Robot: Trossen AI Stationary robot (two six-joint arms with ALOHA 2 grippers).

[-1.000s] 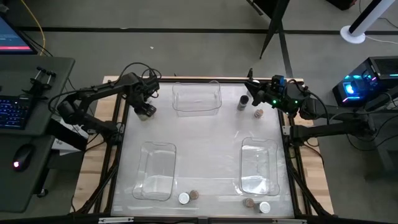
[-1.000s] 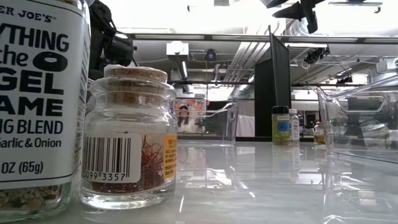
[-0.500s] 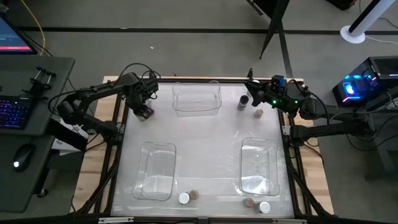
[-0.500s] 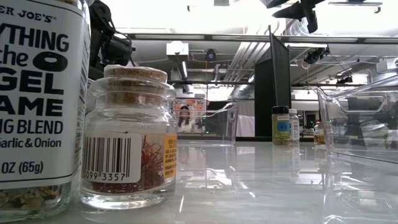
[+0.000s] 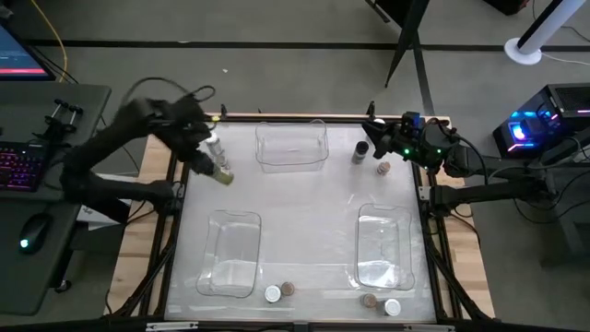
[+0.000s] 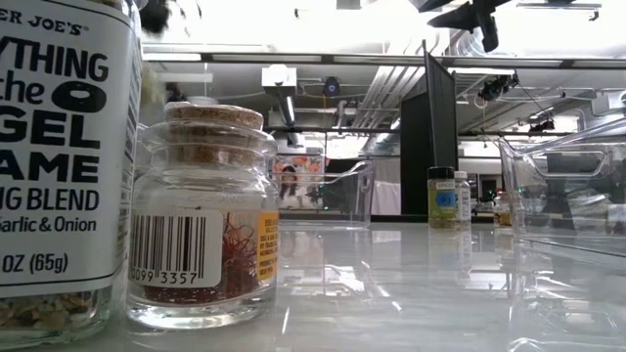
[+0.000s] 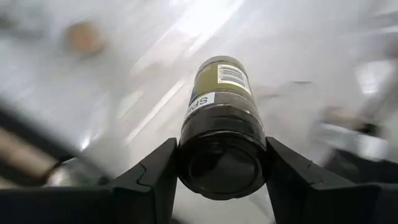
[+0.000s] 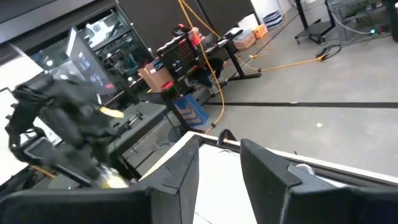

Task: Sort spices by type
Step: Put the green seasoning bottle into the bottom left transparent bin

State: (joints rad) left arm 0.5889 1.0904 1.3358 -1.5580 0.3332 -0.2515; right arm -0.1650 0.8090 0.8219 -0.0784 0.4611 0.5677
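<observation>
My left gripper (image 5: 210,155) (image 7: 222,152) is over the table's far left part and is shut on a black-lidded spice jar (image 5: 221,173) with olive-green contents. My right gripper (image 5: 373,136) (image 8: 219,158) waits open at the far right, next to a black-lidded jar (image 5: 361,149) and a tan-lidded jar (image 5: 383,168) standing on the table. Along the near edge stand a white-lidded jar (image 5: 273,294), a tan-lidded jar (image 5: 288,290), another tan-lidded jar (image 5: 369,301) and another white-lidded jar (image 5: 392,308). The low view shows a large labelled jar (image 6: 59,166) and a cork-topped jar (image 6: 203,215) close up. My left gripper pinches the jar between its two fingers (image 7: 155,177) at the black lid end (image 7: 222,163). The jar's body (image 7: 219,87) points away from the wrist, along the fingers. It is lifted off the table and tilted, its bottom end slanting toward the table's middle.
Three clear plastic bins sit on the table: one at the far middle (image 5: 291,146), one near left (image 5: 232,251), one near right (image 5: 383,244). A desk with keyboard and mouse (image 5: 28,166) stands left of the table.
My left arm has risen from the table's far left part with the jar in its fingers. The jar has come up off the table and tipped from upright to slanting. In the low view the gripper has gone up out of sight.
</observation>
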